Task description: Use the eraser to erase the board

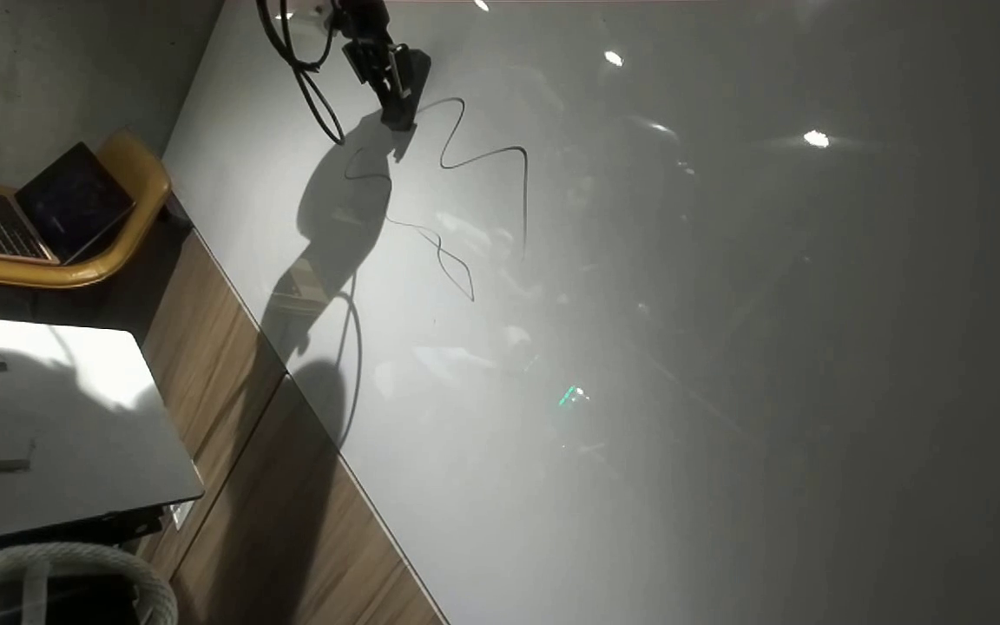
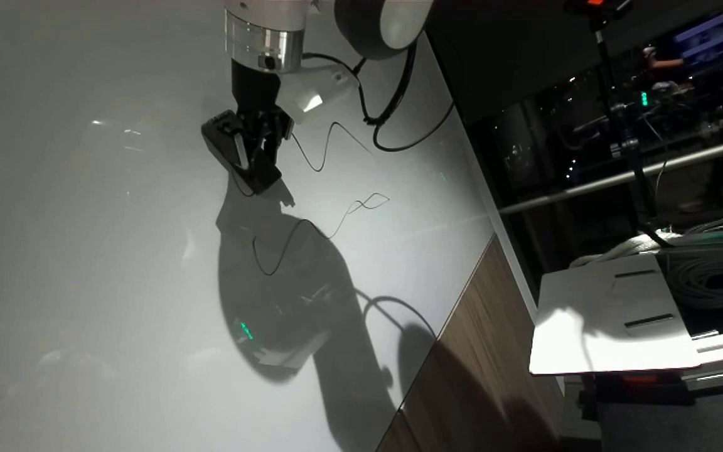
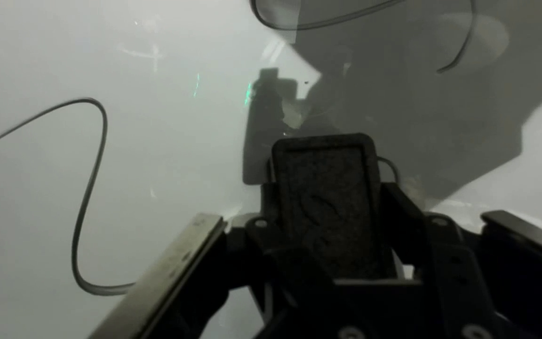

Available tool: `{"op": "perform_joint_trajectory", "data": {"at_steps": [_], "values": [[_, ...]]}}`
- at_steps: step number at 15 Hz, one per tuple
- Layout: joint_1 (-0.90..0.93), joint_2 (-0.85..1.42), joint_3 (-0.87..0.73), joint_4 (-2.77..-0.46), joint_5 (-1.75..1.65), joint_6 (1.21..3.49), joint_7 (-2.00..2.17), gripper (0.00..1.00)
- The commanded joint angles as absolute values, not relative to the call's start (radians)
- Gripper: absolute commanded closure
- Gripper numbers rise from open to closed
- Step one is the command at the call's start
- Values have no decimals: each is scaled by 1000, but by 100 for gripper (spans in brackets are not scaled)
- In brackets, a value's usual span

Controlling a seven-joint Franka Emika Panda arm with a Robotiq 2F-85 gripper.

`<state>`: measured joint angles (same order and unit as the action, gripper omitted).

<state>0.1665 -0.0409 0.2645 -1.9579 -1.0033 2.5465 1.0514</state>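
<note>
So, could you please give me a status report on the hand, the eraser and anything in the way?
Hand shut on the eraser, contact with board unclear. Black squiggles left to wipe. Dark cables looped nearby, possible snag.

In the wrist view, the fingers (image 3: pixel 402 223) hide part of the eraser (image 3: pixel 330 202); whether it touches the board (image 1: pixel 682 304) cannot be told. The top edge crops the arm (image 2: pixel 267 41) in both exterior views; in an exterior view, the left edge crops the laptop (image 1: pixel 66 208).
</note>
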Motion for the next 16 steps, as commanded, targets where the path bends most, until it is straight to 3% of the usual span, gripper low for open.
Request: {"op": "perform_joint_trajectory", "data": {"at_steps": [1, 9, 16], "values": [[117, -17, 176, -1946, -940, 2630, 967, 70], [34, -173, 37, -2159, -889, 2713, 943, 70], [-79, -186, -205, -2181, -814, 2884, 767, 70]]}}
